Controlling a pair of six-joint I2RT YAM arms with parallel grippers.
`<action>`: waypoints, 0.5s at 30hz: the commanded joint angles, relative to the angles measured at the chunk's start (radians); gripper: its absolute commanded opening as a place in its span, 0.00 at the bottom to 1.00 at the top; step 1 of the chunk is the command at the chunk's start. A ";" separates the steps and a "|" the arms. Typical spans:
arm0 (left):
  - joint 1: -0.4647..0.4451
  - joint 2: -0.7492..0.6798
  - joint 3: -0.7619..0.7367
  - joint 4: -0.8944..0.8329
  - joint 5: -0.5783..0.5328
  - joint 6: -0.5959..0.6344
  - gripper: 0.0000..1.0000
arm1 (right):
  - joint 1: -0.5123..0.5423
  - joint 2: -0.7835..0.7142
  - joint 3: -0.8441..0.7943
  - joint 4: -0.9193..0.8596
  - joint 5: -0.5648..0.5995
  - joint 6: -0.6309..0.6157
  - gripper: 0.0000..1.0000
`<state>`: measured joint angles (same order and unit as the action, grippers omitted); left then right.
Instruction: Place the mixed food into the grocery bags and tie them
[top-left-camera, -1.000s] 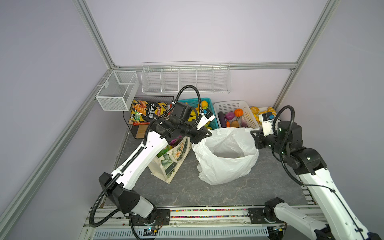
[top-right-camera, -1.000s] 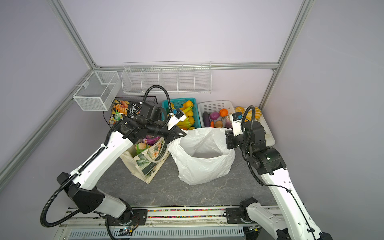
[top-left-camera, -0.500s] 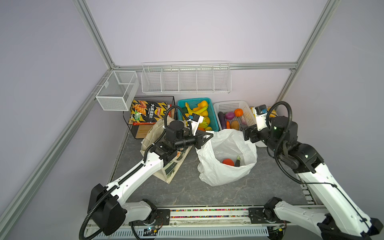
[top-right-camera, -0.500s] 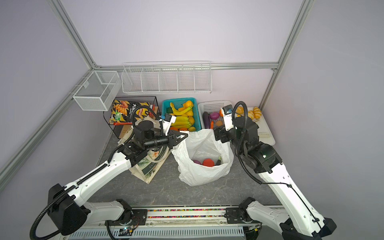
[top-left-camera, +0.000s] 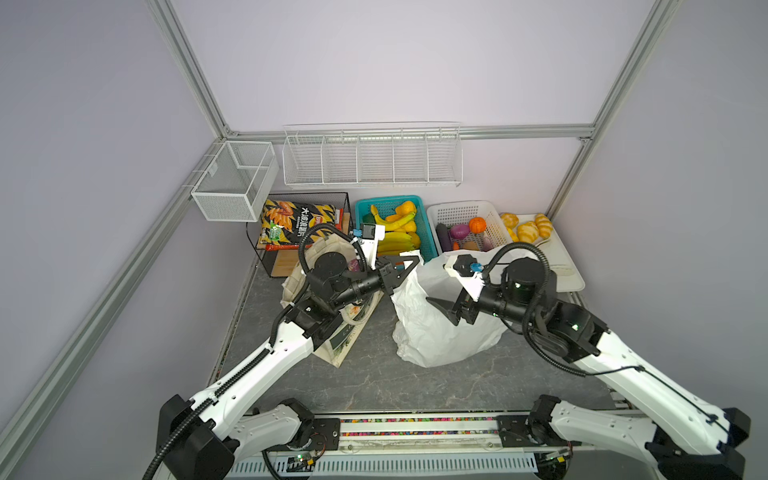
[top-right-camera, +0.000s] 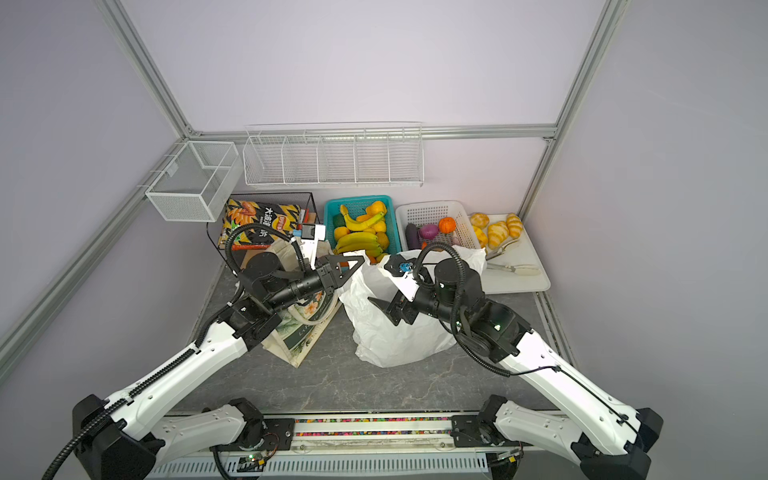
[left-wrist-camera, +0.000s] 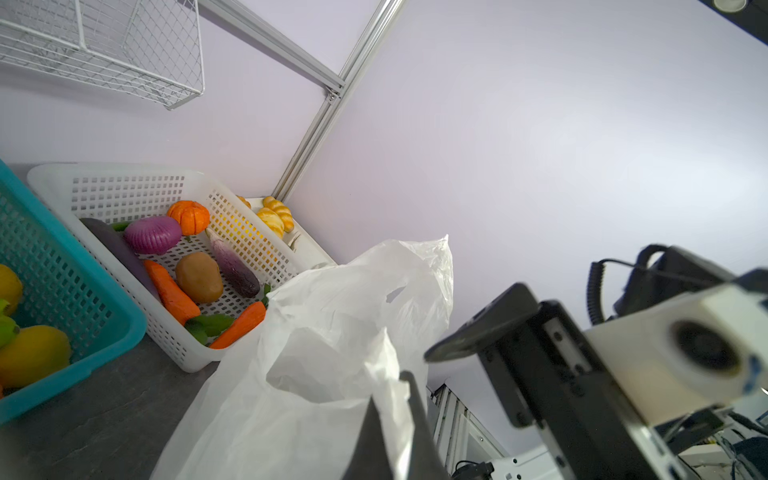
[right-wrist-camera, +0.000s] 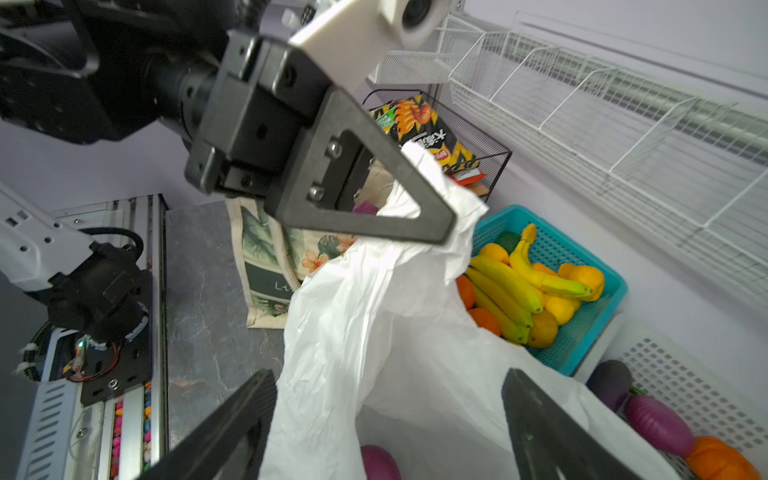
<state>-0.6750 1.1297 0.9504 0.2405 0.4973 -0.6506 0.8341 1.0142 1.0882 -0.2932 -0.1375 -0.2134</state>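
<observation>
At table (top-left-camera: 374, 382) centre, beside canvas tote (top-left-camera: 347, 332), white plastic bag (top-left-camera: 440, 336) is stood, slumped. Rim film is pinched by left gripper (top-left-camera: 411, 262); right gripper (right-wrist-camera: 388, 374) is held wide, nothing clamped. Film judged light, limp, slippery; free loop handle (left-wrist-camera: 434, 266) best gripped bunched.

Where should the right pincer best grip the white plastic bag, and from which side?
Its free loop handle, standing up at the rim near the white basket. Come from the right, jaws across the strip; the left pincer holds the opposite handle.
</observation>
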 joint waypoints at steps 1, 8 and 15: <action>-0.009 -0.024 -0.014 0.044 -0.015 -0.055 0.00 | 0.006 0.007 -0.089 0.233 -0.085 0.035 0.88; -0.020 -0.039 -0.025 0.013 -0.030 -0.049 0.00 | 0.012 0.087 -0.131 0.432 -0.065 0.045 0.88; -0.022 -0.041 -0.016 0.015 -0.018 -0.058 0.00 | 0.003 0.155 -0.154 0.557 0.010 0.031 0.88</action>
<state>-0.6922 1.1049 0.9302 0.2420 0.4755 -0.6895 0.8417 1.1503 0.9619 0.1509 -0.1558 -0.1726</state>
